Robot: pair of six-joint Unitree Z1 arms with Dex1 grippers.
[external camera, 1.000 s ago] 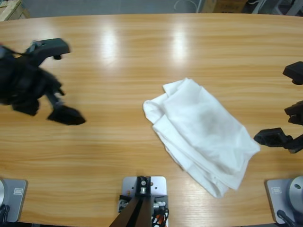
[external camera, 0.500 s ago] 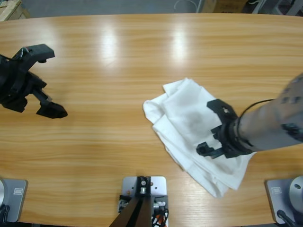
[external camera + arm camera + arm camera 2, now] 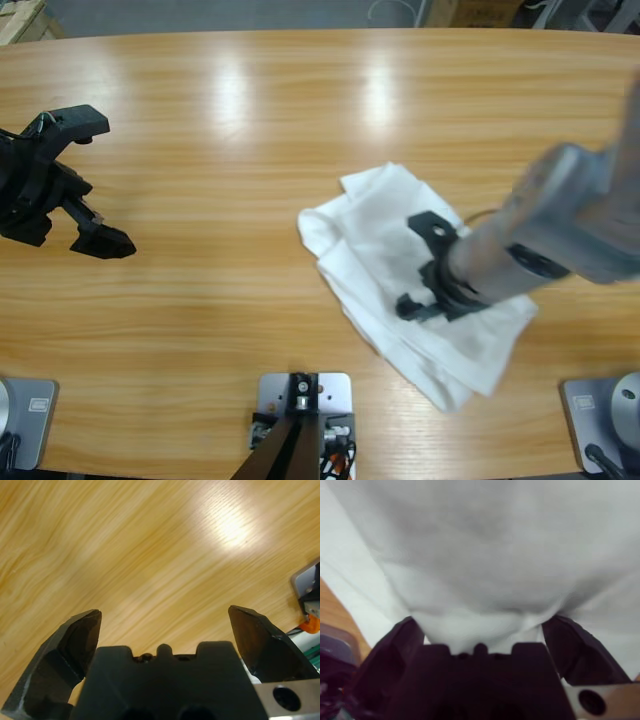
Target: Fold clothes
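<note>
The clothes, a crumpled white T-shirt [image 3: 370, 225], lie in a folded heap right of the table's middle. My right gripper [image 3: 420, 265] reaches in from the right and sits on top of the heap. It is open, one jaw on either side of a bunched ridge of the white T-shirt [image 3: 480, 545], as the right wrist view shows around the right gripper [image 3: 480, 622]. My left gripper [image 3: 90, 223] hangs open at the far left over bare wood, well away from the shirt. Only table shows between the jaws of the left gripper [image 3: 162, 615].
The long wooden table [image 3: 300, 100] stretches across the high view, with its far edge along the top. A strip of wood [image 3: 330, 605] shows beside the shirt in the right wrist view. Rig parts [image 3: 307, 592] show at the left wrist view's right edge.
The right arm has swung in from the right edge onto the shirt and slid a little leftward, nudging the cloth. The left gripper has pulled back toward the left edge.
</note>
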